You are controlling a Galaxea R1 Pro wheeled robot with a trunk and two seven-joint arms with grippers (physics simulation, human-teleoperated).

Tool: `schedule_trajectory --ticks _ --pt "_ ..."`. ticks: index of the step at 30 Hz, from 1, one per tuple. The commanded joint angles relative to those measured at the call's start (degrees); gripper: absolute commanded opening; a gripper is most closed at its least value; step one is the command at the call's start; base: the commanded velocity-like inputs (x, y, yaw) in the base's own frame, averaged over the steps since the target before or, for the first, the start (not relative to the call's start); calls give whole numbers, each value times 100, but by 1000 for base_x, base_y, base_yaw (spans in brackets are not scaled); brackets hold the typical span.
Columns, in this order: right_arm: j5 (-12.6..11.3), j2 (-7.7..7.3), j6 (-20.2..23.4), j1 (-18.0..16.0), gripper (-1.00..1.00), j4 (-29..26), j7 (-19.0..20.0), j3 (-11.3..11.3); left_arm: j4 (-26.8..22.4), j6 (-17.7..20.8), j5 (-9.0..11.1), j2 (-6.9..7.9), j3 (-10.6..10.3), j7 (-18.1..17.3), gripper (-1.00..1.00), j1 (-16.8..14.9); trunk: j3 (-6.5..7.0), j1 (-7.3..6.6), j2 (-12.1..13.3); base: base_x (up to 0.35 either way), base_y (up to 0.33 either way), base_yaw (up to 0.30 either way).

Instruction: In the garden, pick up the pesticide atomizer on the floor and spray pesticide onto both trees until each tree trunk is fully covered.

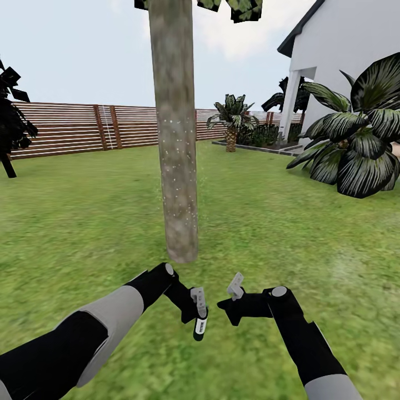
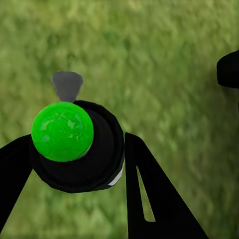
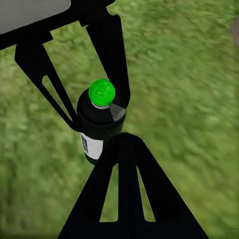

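Nearest the head camera, our two black-and-grey arms reach forward over the blurry green grass floor. Our left gripper is clamped on the slim black pesticide atomizer, which hangs below the fingers, just above the grass. In the left wrist view the atomizer's round glossy green cap sits between the two black fingers, a grey nozzle projecting beside it. In the right wrist view the atomizer carries a white label on its black body; the print is too small to read. Our right gripper stands just beside the left one with its fingers closed and nothing between them. Directly ahead rises the thick grey-brown tree trunk, mottled with pale patches and dotted with fine white specks. Behind it runs the brown horizontal-slat wooden fence; a short scaly-trunked palm and a white house wall lie farther right.
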Motion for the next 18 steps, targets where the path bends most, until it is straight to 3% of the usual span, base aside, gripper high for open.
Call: schedule_trajectory --ticks 1,7,14,18 --pt "0 0 0 0 -100 0 0 0 -1 1 1 0 4 1 -100 0 0 0 0 0 0 0" --pt "0 6 0 0 -100 0 0 0 -62 3 4 0 -21 50 -100 0 0 0 0 0 0 0" --pt "-2 9 5 -6 -100 -8 -8 0 -204 11 7 0 -39 569 -100 0 0 0 0 0 0 0" --pt "-5 9 1 -9 -100 -14 -6 0 -198 4 9 0 -46 589 -100 0 0 0 0 0 0 0"
